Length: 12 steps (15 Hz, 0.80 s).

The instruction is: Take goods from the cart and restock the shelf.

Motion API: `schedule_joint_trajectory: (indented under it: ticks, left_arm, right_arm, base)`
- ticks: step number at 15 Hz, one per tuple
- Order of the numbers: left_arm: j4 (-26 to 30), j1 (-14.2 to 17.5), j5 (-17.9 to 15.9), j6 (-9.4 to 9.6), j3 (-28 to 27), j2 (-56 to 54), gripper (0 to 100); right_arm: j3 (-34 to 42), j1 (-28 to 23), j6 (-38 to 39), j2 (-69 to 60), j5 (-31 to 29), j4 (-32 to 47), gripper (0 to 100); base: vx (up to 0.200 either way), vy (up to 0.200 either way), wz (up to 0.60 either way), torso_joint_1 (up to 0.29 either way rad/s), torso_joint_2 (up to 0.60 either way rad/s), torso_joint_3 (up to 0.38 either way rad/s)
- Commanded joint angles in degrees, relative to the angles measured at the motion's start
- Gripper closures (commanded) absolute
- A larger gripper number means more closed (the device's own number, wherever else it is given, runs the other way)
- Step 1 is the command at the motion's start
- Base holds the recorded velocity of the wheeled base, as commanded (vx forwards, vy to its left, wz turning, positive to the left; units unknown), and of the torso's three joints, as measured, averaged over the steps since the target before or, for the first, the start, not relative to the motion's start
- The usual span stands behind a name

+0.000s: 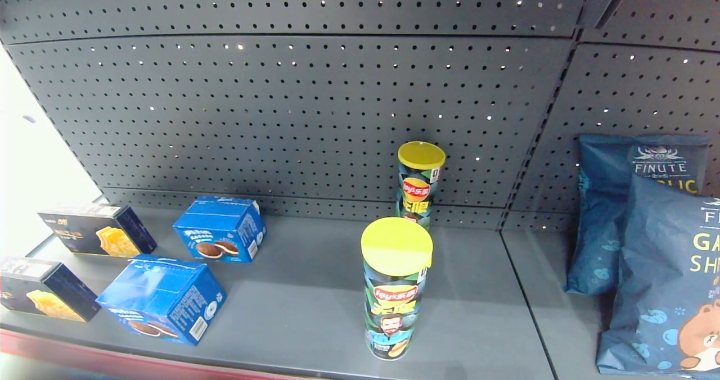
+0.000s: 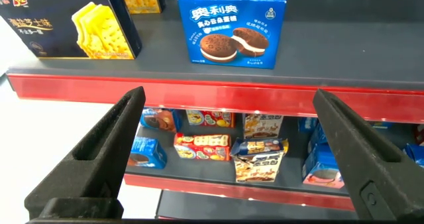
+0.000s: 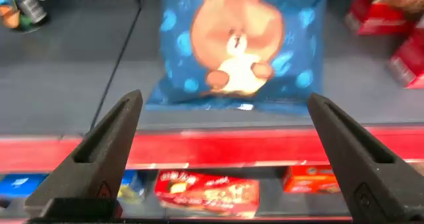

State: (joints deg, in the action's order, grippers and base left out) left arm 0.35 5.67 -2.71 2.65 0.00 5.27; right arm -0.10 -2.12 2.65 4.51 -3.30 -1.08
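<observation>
Goods on the grey metal shelf (image 1: 315, 290) include a tall cardboard chip tube with a yellow plastic lid (image 1: 394, 295), standing upright near the front: probably light, stiff and smooth-sided (likely to tip), best gripped round mid-body. Left gripper (image 2: 228, 95) and right gripper (image 3: 224, 97) hang level before the shelf's edge, both spread wide, holding nothing.

From the head: looking forward and down onto the shelf (image 1: 315, 307), close. From the 2 wrists: facing its red front edge (image 2: 212, 91), low; shared with the head, blue box (image 2: 232, 25) leftward, bear bag (image 3: 235, 45) rightward.
</observation>
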Motion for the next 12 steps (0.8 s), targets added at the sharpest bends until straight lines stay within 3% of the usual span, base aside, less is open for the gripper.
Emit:
schedule_joint_trajectory:
  ticks: [1, 3, 12]
  left_arm:
    - [0.0, 0.04, -0.02, -0.01, 0.0, 0.09, 0]
    - [0.0, 0.04, -0.02, -0.01, 0.0, 0.09, 0]
    - [0.0, 0.04, -0.02, -0.01, 0.0, 0.09, 0]
  right_arm:
    - [0.1, 1.15, -0.27, -1.96, 0.23, 1.26, 0]
    - [0.1, 2.21, -3.35, -4.51, 2.07, 1.26, 0]
    - [0.1, 2.12, -3.08, -4.51, 2.95, 1.26, 0]
  base:
    - [0.0, 0.0, 0.0, 0.0, 0.0, 0.0]
    - [0.0, 0.0, 0.0, 0.0, 0.0, 0.0]
    - [0.0, 0.0, 0.0, 0.0, 0.0, 0.0]
